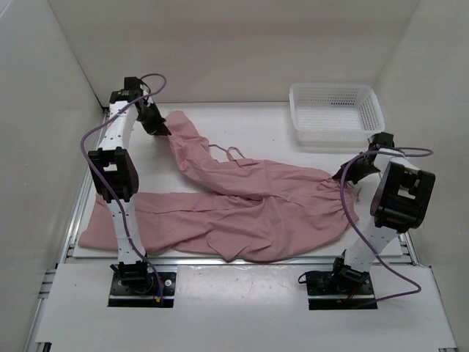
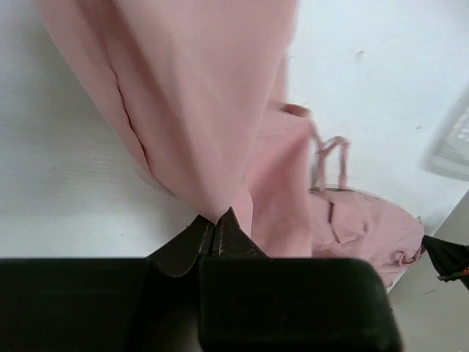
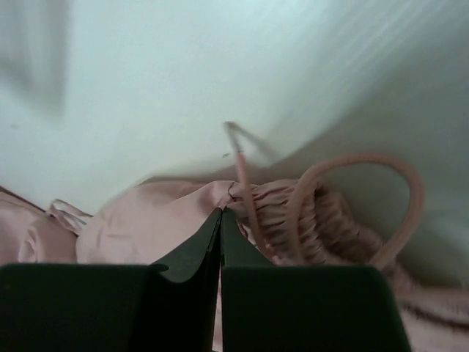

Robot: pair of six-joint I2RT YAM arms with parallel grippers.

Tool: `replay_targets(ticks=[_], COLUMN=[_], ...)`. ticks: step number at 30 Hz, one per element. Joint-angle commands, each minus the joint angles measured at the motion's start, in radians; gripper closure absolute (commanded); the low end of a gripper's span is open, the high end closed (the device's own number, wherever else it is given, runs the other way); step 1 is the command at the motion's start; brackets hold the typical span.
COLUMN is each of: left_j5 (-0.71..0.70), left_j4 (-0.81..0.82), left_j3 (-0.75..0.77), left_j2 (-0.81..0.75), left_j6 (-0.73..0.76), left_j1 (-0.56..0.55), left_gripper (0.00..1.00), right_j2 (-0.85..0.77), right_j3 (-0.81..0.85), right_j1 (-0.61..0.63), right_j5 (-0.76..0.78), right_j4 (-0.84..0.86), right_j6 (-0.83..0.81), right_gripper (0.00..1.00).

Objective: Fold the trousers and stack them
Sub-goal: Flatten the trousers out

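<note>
While pinching one leg end of the trousers (image 1: 242,209) in the left fingers (image 2: 217,224), pinching the gathered waist in the right fingers (image 3: 220,220), low over the surface (image 1: 264,125), near a basket (image 1: 335,110).

I work in a lab test booth, not anyone's home. Blank white panels (image 1: 220,51) box me in on three sides. My table (image 1: 256,125) is a plain white board edged with a metal rail (image 1: 220,260). Both my arms (image 1: 117,169) are bolted to its near edge, purple cables (image 1: 86,139) looping loose off them.
</note>
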Motion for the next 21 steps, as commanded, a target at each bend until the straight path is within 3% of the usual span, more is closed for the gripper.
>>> replay_targets(ticks=[1,4,7,11,14,15,16,17,18,20,21], left_j5=[0.018,0.018,0.027,-0.023,-0.069,-0.082,-0.114,-0.135,-0.149,-0.183,-0.192], left_j4=[-0.055,-0.081,-0.051,-0.013,0.064,0.087,0.101,0.101,0.083,0.043,0.020], left_j3=[0.175,0.290,0.202,-0.088,-0.422,-0.506,-0.639,-0.679,-0.694,-0.656,-0.630], left_j2=[-0.080,-0.114,-0.222,-0.376,-0.508,-0.533,-0.545,-0.532,-0.513,-0.464,-0.464], left_j6=[0.008,-0.010,-0.010,-0.001,0.010,0.023,0.034,0.034,0.034,0.045,0.045], left_j1=[0.015,0.051,0.087,0.113,0.122,0.122,0.122,0.122,0.122,0.134,0.145], left_gripper=[0.90,0.90,0.90,0.90,0.90,0.83,0.46,0.29,0.19,0.14,0.14], right_j2=[-0.192,-0.317,-0.400,-0.450,-0.469,-0.469,-0.469,-0.469,-0.469,-0.469,-0.469], right_j3=[0.095,0.123,0.112,0.017,-0.090,-0.113,-0.131,-0.154,-0.155,-0.155,-0.139], right_j1=[0.003,0.003,0.003,0.003,0.003,0.003,0.003,0.003,0.003,0.003,0.003], right_j5=[0.027,0.082,0.120,0.142,0.163,0.177,0.186,0.196,0.205,0.205,0.205], right_j4=[0.004,-0.014,-0.036,-0.047,-0.047,-0.047,-0.047,-0.056,-0.056,-0.056,-0.056], right_j6=[-0.001,-0.001,-0.023,-0.044,-0.044,-0.044,-0.044,-0.044,-0.044,-0.044,-0.044], right_gripper=[1.00,1.00,1.00,1.00,1.00,1.00,1.00,0.91,0.84,0.69,0.49])
